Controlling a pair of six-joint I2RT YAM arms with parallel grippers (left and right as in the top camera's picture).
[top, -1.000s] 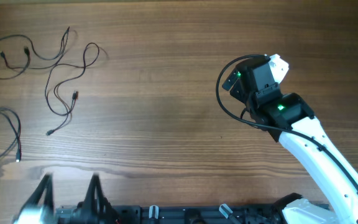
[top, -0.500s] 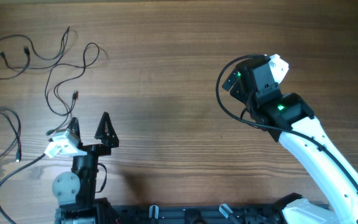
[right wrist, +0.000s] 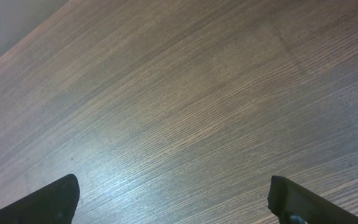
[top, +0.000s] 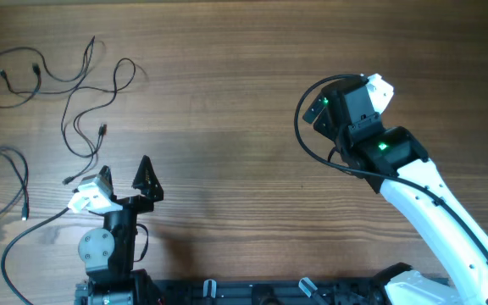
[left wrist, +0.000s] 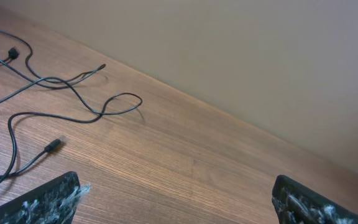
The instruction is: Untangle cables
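Observation:
Thin black cables lie loose at the table's far left. One long cable (top: 83, 114) loops from the top edge down to a plug near my left gripper. A second cable (top: 11, 80) curls at the far left corner. A third cable (top: 15, 174) lies at the left edge. In the left wrist view the cable (left wrist: 73, 93) loops ahead and to the left of the fingers. My left gripper (top: 124, 174) is open and empty, just right of the long cable's lower plug; it also shows in the left wrist view (left wrist: 179, 199). My right gripper (top: 346, 89) is open and empty over bare wood at the right, as the right wrist view (right wrist: 176, 199) shows.
A thicker black arm cable (top: 312, 135) arcs beside the right gripper. Another arm cable (top: 24, 246) loops at the front left. The arm bases stand along the front edge (top: 252, 292). A pale wall (left wrist: 260, 62) stands beyond the table's far edge.
My left arm has come down and forward from the front edge into view, its open gripper now beside the long cable's lower plug. The right arm has not moved.

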